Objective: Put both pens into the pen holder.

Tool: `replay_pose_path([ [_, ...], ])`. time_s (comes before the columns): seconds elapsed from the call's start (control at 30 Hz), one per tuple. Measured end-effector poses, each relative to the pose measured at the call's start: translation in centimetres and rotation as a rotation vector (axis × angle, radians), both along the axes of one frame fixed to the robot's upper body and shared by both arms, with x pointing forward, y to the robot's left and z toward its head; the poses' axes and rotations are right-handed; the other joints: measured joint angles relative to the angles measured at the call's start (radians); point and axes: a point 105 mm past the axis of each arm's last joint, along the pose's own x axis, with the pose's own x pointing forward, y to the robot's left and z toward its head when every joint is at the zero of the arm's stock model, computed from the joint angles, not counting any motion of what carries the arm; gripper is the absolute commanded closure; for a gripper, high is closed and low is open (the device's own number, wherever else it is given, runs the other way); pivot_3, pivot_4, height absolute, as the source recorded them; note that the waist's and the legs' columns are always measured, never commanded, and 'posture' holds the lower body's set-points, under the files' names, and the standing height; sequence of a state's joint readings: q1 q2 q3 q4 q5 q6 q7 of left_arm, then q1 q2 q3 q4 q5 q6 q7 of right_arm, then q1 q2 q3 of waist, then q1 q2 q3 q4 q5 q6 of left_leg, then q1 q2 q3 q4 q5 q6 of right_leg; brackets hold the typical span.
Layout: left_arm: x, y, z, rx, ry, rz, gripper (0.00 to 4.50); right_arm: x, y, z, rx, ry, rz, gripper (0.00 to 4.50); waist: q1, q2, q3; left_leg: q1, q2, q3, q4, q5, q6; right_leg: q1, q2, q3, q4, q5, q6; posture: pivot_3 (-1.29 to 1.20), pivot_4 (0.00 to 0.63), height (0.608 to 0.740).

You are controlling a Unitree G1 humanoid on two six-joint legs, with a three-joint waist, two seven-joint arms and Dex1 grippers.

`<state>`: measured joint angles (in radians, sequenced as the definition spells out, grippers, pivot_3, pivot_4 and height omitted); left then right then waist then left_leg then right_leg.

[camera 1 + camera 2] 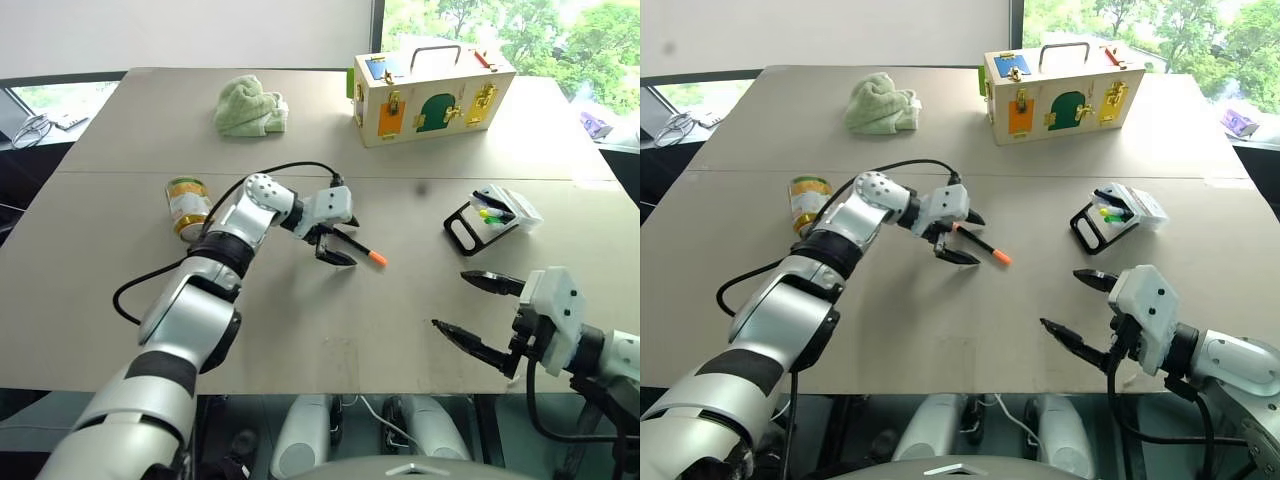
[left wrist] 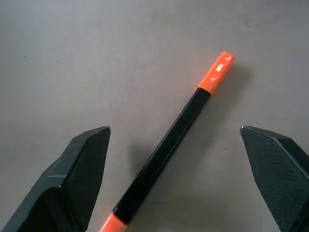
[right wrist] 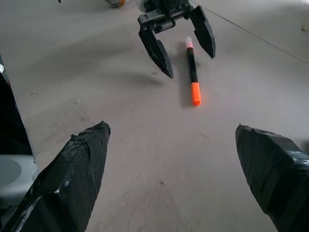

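- Left eye view: the left gripper, jaws spread, hovers over the slim black-barrelled pen with orange cap and end on the grey table. The clear plastic pen holder on a black looped frame sits at three o'clock of it, well apart, yellow-green markers inside.
- Right eye view: the right gripper hangs spread and empty near the table's front edge.
- Left wrist view: the barrel lies slantwise between the fingers; I'd square the wrist to it, then close mid-barrel.
- Right wrist view: the pen lies flat, at twelve o'clock.

The orange pen runs off the frame edge between the left claw's fingers.
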<state>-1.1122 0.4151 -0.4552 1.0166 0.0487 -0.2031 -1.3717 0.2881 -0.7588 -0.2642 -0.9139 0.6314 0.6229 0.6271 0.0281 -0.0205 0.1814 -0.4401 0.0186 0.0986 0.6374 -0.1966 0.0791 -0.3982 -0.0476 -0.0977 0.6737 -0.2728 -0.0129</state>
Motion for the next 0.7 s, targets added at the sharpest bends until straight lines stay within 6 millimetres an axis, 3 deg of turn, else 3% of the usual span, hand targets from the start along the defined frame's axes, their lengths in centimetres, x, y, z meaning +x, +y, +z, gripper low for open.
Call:
replay_pose_path([
  [0.13,-0.2,-0.3,0.1,0.128,0.034,-0.089,2.10,0.1,0.6,0.7,0.026,-0.060,-0.079,0.00,-0.006,0.000,-0.001,0.000,0.000,0.000,0.001,0.000,0.000,0.000,0.000,0.000,0.000,-0.002,0.003,0.00,0.150,0.740],
  [0.3,-0.3,0.4,0.2,0.174,0.069,-0.091,4.35,0.5,1.4,-0.2,0.018,-0.056,-0.156,0.00,-0.020,-0.003,-0.002,0.000,0.001,0.000,0.003,-0.001,0.001,0.000,0.000,0.001,0.002,-0.002,0.003,0.00,0.150,0.740],
  [0.47,-0.2,0.2,0.4,0.092,0.088,-0.060,4.47,2.1,1.5,0.2,0.065,-0.086,-0.309,0.00,-0.018,-0.003,-0.002,0.000,0.001,0.000,0.004,0.000,0.000,0.000,0.000,0.001,0.003,-0.002,0.003,0.00,0.150,0.740],
  [0.6,0.2,-0.4,2.1,-0.194,0.173,0.043,4.47,3.9,3.1,3.1,0.283,-0.146,-0.382,0.00,-0.019,-0.003,-0.002,-0.003,0.002,-0.001,0.007,0.000,0.000,-0.003,0.001,0.000,0.006,-0.002,0.003,0.00,0.150,0.740],
  [0.7,0.7,1.0,4.8,-0.411,0.228,0.158,4.47,5.0,5.1,5.0,0.414,-0.132,-0.343,0.00,-0.028,-0.003,-0.002,-0.013,0.003,-0.001,0.014,0.000,0.000,-0.010,0.002,0.000,0.010,0.001,-0.001,0.00,0.150,0.740],
])
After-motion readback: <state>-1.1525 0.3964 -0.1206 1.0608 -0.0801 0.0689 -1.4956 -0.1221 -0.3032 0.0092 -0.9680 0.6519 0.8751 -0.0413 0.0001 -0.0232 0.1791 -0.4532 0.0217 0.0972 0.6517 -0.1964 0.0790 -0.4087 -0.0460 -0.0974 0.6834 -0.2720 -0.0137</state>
